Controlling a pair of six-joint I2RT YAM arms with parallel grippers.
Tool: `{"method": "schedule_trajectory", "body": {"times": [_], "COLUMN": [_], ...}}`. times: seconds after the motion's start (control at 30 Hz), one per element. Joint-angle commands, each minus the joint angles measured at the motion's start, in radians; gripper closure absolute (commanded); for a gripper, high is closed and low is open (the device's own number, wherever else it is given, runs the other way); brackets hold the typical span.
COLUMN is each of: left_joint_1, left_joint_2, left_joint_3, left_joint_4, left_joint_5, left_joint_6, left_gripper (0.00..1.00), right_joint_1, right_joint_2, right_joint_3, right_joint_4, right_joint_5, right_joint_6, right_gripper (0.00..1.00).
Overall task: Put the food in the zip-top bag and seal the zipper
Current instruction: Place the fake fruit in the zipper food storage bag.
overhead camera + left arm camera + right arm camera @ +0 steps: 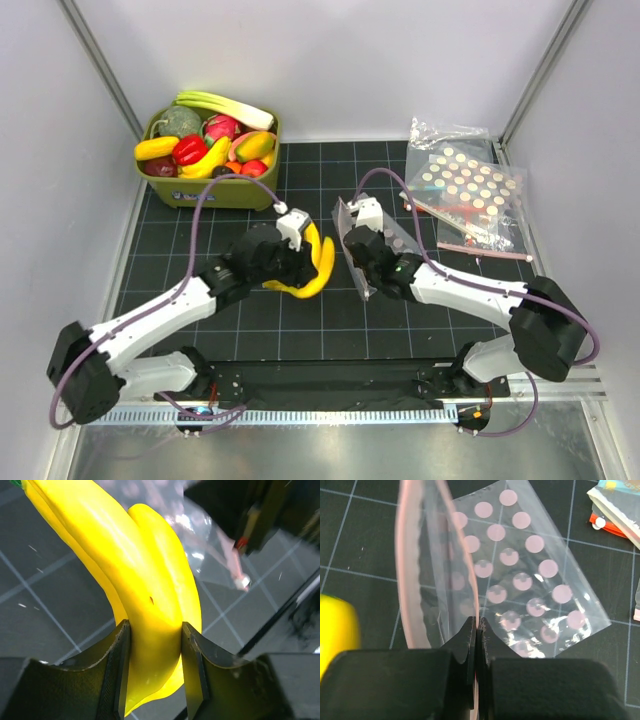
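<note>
left gripper (pixel 154 647) clamped on glossy yellow toy banana bunch (pixel 322 262), just left of small clear crinkly zip-top bag (pixel 346 214). right gripper (pixel 476 630) pinched tight on that bag's pinkish-red zipper strip (pixel 404 580). bag mouth gapes; banana outside it. olive-green plastic bin (pixel 215 196), back left, holds heaped toy produce: red pepper (pixel 188 150), pale leek (pixel 225 107), more. dotted clear bags (pixel 470 185) piled back right on black gridded mat (pixel 250 320).

Left gripper (pixel 156 650) is clamped on the yellow banana bunch (pixel 145 580), with one dark finger (pixel 117 670) pressed to each side near its lower end. Black gridded mat (pixel 45 610) forms the background. Beyond the fruit is the clear zip-top bag (pixel 195 545), its pink zipper (pixel 231 560) visible. A blurred dark body (pixel 250 510) at upper right is probably the other arm.
</note>
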State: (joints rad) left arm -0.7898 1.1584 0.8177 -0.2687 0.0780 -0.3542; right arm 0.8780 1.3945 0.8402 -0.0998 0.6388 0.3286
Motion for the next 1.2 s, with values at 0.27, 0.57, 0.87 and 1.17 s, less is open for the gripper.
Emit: {"method": "schedule_trajectory", "body": {"times": [0.27, 0.57, 0.87, 1.17], "left_joint_1": [0.003, 0.003, 0.004, 0.003], "left_joint_2": [-0.21, -0.266, -0.452, -0.364], "left_joint_3": [-0.124, -0.226, -0.462, -0.419], "left_joint_4": [0.289, 0.525, 1.012, 1.235], "left_joint_5": [-0.133, -0.107, -0.118, 0.116], "left_joint_6": [-0.117, -0.206, -0.247, -0.229], "left_gripper": [1.0, 1.0, 1.0, 0.99], "right_joint_1": [0.004, 0.004, 0.004, 0.006], "right_joint_2": [-0.009, -0.103, -0.092, -0.132], "right_joint_3": [0.013, -0.035, -0.038, -0.027], "right_joint_4": [0.132, 0.178, 0.207, 0.218], "right_joint_5": [-0.065, -0.211, -0.318, -0.548], "right_joint_6": [0.041, 0.093, 0.139, 0.216], "right_gripper": [0.99, 0.99, 0.99, 0.99]}}
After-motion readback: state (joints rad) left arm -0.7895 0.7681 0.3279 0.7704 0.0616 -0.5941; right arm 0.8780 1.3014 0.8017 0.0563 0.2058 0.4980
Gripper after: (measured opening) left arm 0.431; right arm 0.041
